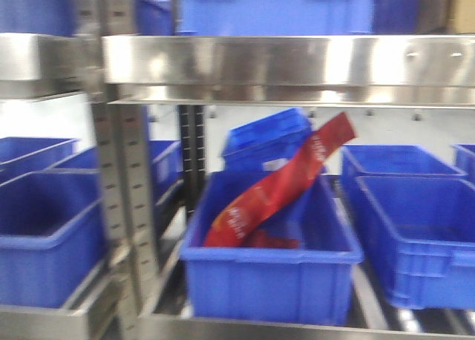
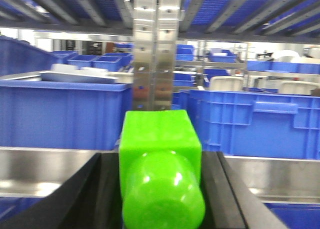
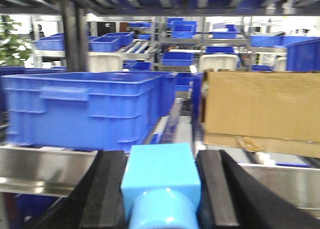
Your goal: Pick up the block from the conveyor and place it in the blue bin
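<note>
Green block (image 2: 159,149) clamped in left gripper (image 2: 160,194), light-blue block (image 3: 159,174) clamped in right gripper (image 3: 160,189). Grab looks done. Both face the rack, drop into a blue bin (image 1: 260,288) not yet done.

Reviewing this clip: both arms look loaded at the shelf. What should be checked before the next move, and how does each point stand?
1. The left gripper is shut on the green block: ok.
2. The right gripper is shut on the blue block: ok.
3. Open bin ahead: ok, the centre bin faces the front camera.
4. That bin free of other items: not ok, a red packet leans in it.
5. Either block over a bin: cannot tell; wrist views show bins only beyond a steel rail.
</note>
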You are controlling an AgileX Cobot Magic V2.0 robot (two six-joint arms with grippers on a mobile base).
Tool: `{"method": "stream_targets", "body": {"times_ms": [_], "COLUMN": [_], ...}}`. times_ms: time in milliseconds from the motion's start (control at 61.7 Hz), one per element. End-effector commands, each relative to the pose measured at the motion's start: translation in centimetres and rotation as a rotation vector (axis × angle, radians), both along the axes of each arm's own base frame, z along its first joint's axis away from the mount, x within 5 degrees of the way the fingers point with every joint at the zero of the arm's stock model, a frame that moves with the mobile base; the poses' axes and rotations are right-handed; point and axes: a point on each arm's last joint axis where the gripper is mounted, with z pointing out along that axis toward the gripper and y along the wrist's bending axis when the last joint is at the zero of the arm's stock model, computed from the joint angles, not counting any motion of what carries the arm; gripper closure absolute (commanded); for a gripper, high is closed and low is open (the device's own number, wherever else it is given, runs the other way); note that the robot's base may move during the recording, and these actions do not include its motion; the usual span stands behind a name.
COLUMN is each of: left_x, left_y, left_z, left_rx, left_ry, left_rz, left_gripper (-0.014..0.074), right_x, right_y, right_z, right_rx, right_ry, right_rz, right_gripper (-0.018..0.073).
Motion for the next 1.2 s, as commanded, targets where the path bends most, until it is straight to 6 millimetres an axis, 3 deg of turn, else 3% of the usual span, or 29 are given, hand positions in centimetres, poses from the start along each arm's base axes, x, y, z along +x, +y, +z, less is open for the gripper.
{"method": "stream_targets", "body": {"times_ms": [0, 1184], "left_x": [-0.1, -0.1], "left_y": [0.0, 0.0], "left_z": [0.13, 0.13], "left_rx": [-0.007, -0.007], "left_ry": [-0.016, -0.016], "left_rz": [-0.005, -0.005], "left_gripper": [0.0707, 0.0707], "right_x": [-0.1, -0.1], "right_y": [-0.02, -0.02], "right_z": [0.4, 0.4], "right_rx": [-0.007, -0.007], "right_ry": [-0.024, -0.024], "right_rz": [-0.002, -0.002], "right_gripper": [0.0721, 0.0721]}}
